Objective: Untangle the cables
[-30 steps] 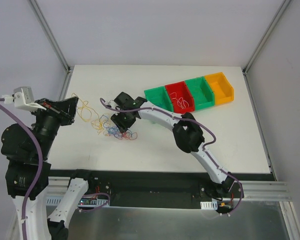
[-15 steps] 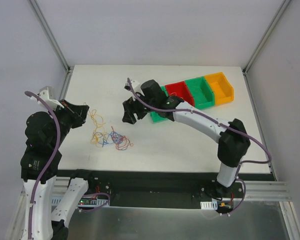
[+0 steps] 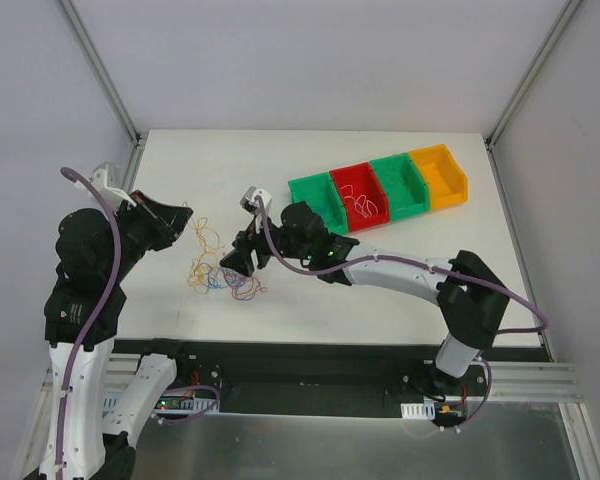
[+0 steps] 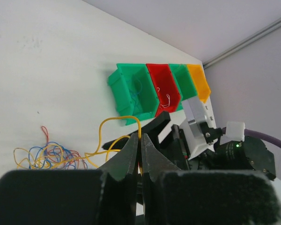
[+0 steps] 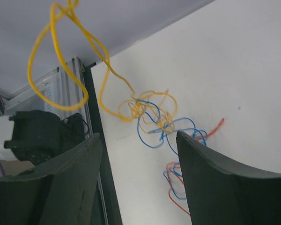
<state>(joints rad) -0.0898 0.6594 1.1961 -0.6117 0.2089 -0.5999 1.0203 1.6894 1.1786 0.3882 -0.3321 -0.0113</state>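
Observation:
A small tangle of blue, red and yellow cables (image 3: 218, 277) lies on the white table, left of centre. One yellow cable (image 3: 208, 238) rises from it in loops to my left gripper (image 3: 186, 228), which is shut on it; the left wrist view shows the yellow cable (image 4: 113, 120) pinched at the tips of the gripper (image 4: 140, 137). My right gripper (image 3: 236, 262) hovers just right of the tangle, open and holding nothing. In the right wrist view the tangle (image 5: 155, 118) lies beyond the open gripper (image 5: 138, 137), and the lifted yellow cable (image 5: 61, 61) hangs at upper left.
Four bins stand in a row at the back right: green (image 3: 318, 203), red (image 3: 352, 187) with white cables inside, green (image 3: 400, 186) and orange (image 3: 442, 178). The table's left edge and frame rail (image 3: 130, 175) run close behind the left gripper.
The right gripper has risen from beside the tangle, jaws wider than a second ago. The left gripper has shifted right, still holding the yellow cable.

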